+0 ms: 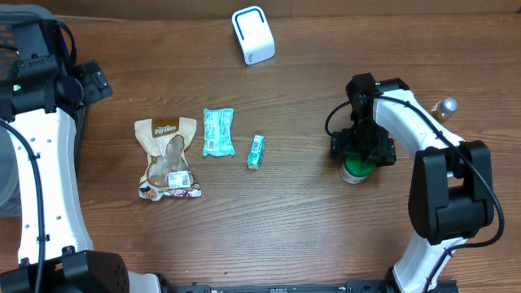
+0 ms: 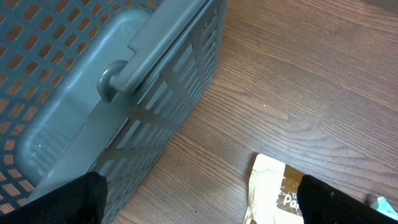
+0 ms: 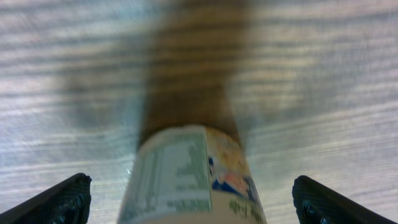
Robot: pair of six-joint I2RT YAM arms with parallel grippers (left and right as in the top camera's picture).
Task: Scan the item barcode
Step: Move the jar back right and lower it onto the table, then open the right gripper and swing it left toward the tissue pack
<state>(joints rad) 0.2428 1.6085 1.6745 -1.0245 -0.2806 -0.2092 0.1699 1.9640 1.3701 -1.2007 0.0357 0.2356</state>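
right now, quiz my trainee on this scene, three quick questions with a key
1. True or false: the right gripper stands open around the bottle.
2. Which lies nearest the brown snack bag? A white scanner, B teal packet, C small green box.
3. Fill in: the left wrist camera looks at a grey slotted ____.
Key: 1 true; 2 B; 3 basket.

White arms (image 1: 41,183), black joints (image 1: 444,195), black cables (image 1: 329,122), black right tool (image 1: 356,156)
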